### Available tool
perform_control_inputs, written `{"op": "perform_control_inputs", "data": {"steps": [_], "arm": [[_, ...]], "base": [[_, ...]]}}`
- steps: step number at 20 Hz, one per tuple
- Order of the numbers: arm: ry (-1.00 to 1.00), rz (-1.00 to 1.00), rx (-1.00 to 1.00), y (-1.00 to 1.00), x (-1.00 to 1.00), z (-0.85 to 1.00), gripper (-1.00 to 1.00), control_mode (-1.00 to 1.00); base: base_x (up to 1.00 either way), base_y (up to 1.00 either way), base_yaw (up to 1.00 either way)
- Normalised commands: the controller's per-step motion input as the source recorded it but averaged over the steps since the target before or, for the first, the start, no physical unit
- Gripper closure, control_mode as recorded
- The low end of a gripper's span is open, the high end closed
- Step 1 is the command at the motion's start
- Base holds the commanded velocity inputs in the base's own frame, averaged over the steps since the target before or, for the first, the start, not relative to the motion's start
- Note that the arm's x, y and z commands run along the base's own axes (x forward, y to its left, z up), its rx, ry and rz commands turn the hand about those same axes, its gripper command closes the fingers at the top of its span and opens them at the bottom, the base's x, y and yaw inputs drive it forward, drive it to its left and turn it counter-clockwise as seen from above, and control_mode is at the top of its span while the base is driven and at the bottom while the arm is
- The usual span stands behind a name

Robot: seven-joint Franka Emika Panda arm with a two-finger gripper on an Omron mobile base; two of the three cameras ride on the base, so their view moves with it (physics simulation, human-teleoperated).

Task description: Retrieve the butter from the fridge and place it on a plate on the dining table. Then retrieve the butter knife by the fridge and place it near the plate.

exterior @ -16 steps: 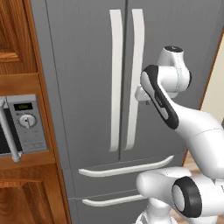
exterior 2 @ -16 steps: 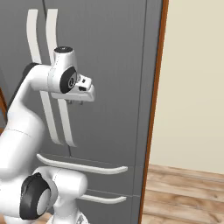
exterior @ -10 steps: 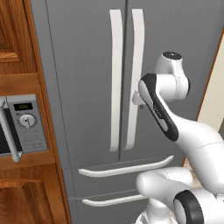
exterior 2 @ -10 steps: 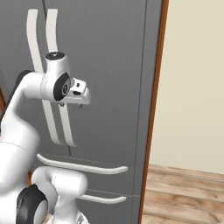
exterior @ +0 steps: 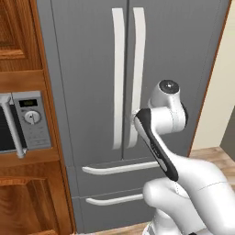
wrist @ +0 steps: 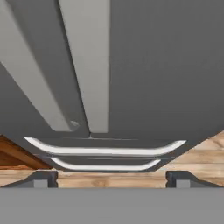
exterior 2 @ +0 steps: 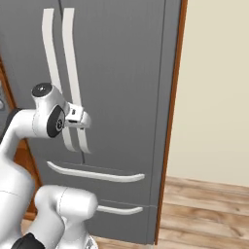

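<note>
Now lower and nearer the fridge's (exterior: 92, 69) right door handle (exterior: 137, 73), gripper (wrist: 112, 178) fingers spread wide, holding nothing, doors still closed.

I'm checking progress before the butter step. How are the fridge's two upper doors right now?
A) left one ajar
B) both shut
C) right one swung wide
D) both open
B: on the fridge both long white handles lie flush, side by side, with no white interior visible.

fridge (exterior: 92, 69) right of microwave (exterior: 20, 121); hand (exterior 2: 80, 118) before its door handles (exterior 2: 70, 63)
</note>
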Motion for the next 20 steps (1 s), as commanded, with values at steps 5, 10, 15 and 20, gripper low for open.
{"op": "perform_control_inputs", "data": {"steps": [5,10,15,20], "arm": [[0.0,0.0,0.0,0.0,0.0,0.0,-1.0,1.0],[0.0,0.0,0.0,0.0,0.0,0.0,-1.0,1.0],[-0.01,0.0,0.0,0.0,-0.03,-0.02,-1.0,-1.0],[-0.15,0.04,0.12,-0.69,0.29,0.01,-1.0,-1.0]], "base": [[-0.19,0.27,0.0],[-0.03,0.57,0.0],[-0.01,0.18,0.0],[0.0,0.0,0.0]]}}
